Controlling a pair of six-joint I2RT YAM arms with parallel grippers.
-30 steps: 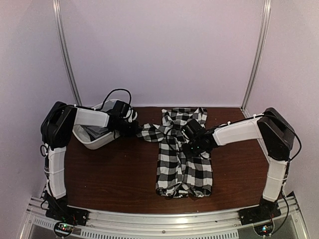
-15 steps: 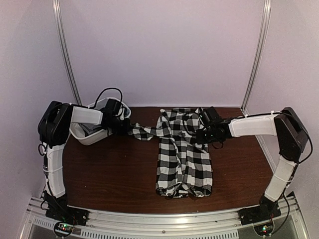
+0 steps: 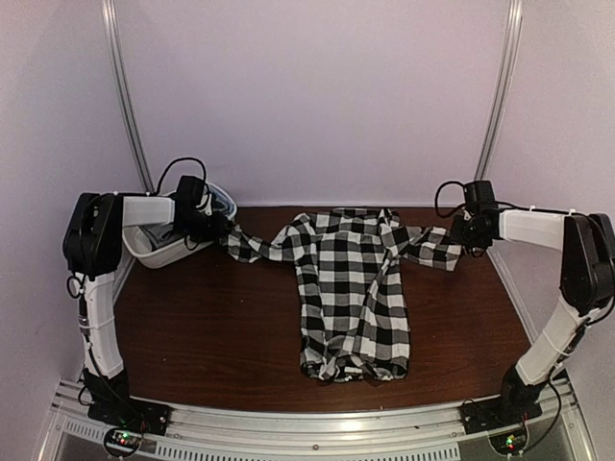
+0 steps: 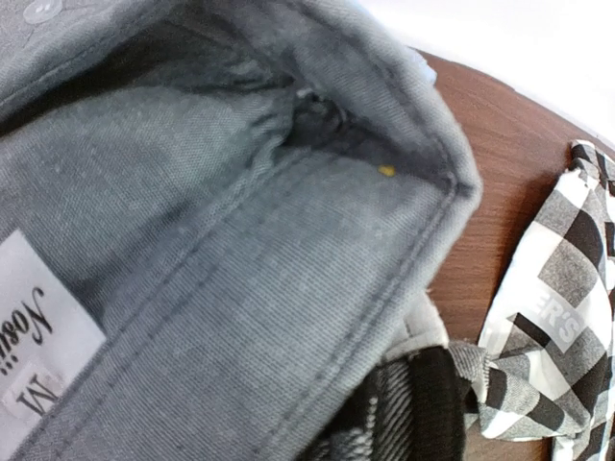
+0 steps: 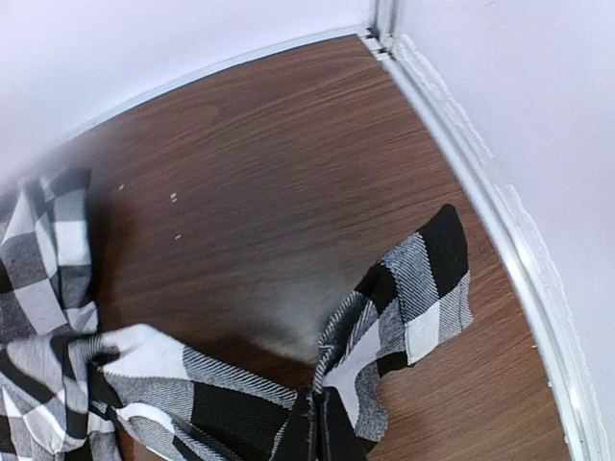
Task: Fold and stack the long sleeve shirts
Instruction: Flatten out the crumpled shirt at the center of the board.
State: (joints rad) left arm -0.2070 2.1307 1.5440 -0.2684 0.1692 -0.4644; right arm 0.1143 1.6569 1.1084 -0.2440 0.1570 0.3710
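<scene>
The black-and-white checked shirt (image 3: 351, 288) lies on the brown table with both sleeves pulled out sideways. My left gripper (image 3: 219, 229) is shut on the left sleeve end (image 4: 538, 317) beside the white tub (image 3: 159, 252). The grey shirt (image 4: 221, 240) with its small white label (image 4: 38, 346) fills the left wrist view and lies in the tub. My right gripper (image 3: 459, 236) is shut on the right sleeve end (image 5: 413, 298), near the table's far right corner; its fingers (image 5: 322, 432) pinch the cloth at the bottom of the right wrist view.
The white oval tub sits at the far left of the table (image 3: 221, 327). White walls and metal rails (image 3: 495, 106) close the back and sides. A white wall rail (image 5: 480, 192) runs close beside the right sleeve end.
Both grippers have moved outward, left to the left and right to the right, drawing the sleeves out from the bunched shirt. The shirt body now lies spread wider and flatter.
</scene>
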